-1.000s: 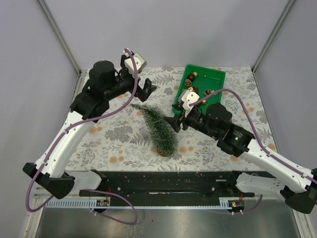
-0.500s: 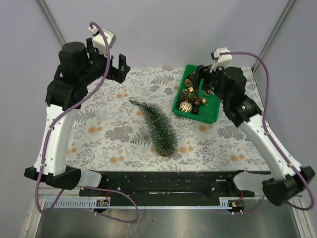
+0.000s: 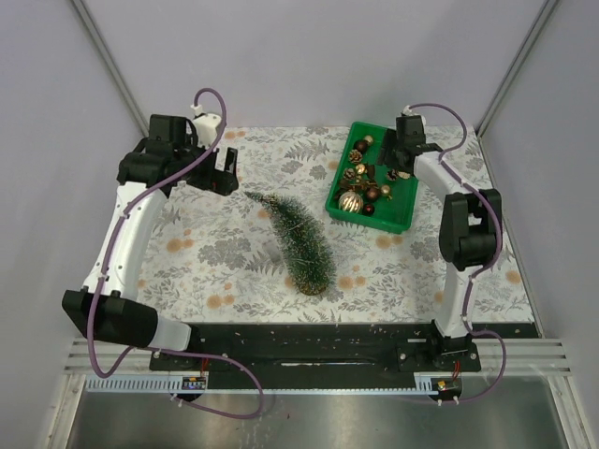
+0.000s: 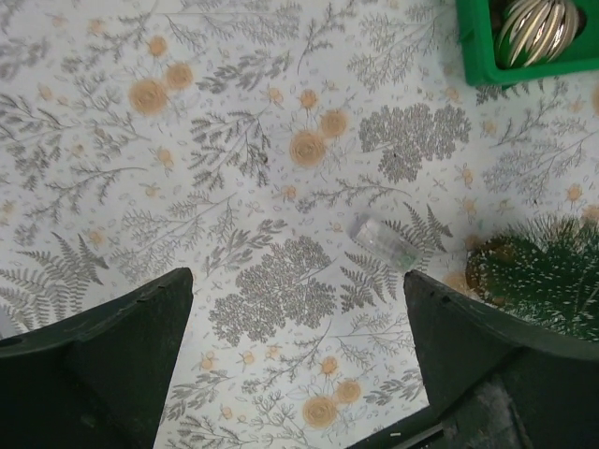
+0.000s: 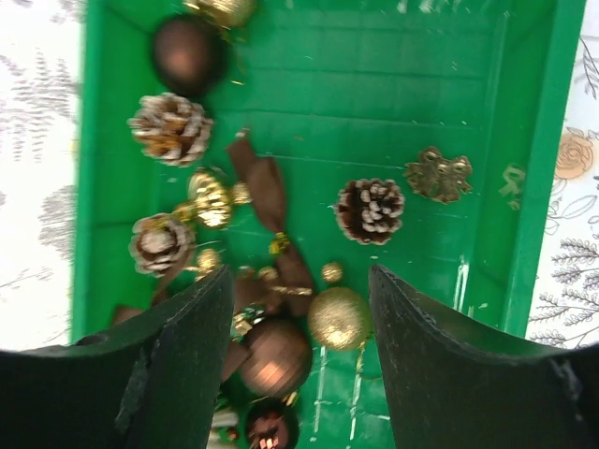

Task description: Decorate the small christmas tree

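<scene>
While the top view shows the small christmas tree upright, wrist views show left gripper and right gripper agape.

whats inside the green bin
Pine cones, brown balls, a gold glitter ball, a brown ribbon and a gold bow. Anything beneath them or behind the right gripper is hidden.

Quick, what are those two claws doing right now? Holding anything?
Left gripper: open, empty, over the tablecloth.
Right gripper: open, empty, above the green bin.
</scene>
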Robot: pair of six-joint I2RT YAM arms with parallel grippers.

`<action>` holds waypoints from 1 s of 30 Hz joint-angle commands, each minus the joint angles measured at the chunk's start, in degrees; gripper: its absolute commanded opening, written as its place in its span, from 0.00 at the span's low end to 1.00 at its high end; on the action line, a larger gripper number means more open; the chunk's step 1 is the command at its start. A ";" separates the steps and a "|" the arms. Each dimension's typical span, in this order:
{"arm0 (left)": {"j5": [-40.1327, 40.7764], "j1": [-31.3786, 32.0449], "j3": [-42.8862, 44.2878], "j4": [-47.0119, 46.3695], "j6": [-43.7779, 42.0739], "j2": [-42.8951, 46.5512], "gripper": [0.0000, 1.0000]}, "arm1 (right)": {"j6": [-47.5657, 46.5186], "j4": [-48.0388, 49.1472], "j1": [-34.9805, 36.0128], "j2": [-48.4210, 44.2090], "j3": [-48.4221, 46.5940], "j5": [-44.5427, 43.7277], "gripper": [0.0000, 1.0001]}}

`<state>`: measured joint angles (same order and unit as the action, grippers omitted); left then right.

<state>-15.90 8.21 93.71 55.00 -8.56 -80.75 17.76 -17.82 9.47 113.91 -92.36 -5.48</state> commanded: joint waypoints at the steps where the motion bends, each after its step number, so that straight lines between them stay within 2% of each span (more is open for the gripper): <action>1: -1.50 0.05 -4.40 -6.75 0.12 3.85 0.99 | 0.61 -1.51 -0.07 3.15 -5.81 -4.36 0.66; 9: -3.43 0.05 -9.42 -8.50 1.79 2.44 0.99 | 0.00 -1.34 -0.60 7.91 -6.26 -7.70 0.62; 16: -4.75 0.05 -14.08 -12.55 2.84 5.78 0.99 | -2.55 -1.86 -1.12 9.40 -6.26 -12.27 0.62; 25: -7.91 0.05 -16.45 -12.99 2.94 8.24 0.99 | -2.03 -4.06 -2.27 13.53 -10.12 -12.63 0.62; 30: -8.18 -0.03 -17.77 -13.17 1.97 9.64 0.99 | -1.68 -6.17 -2.53 14.85 -12.76 -11.49 0.54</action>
<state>-22.22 8.27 76.71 44.56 -6.07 -73.38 16.08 -22.96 7.42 128.44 -101.14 -16.01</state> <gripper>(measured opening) 0.988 0.575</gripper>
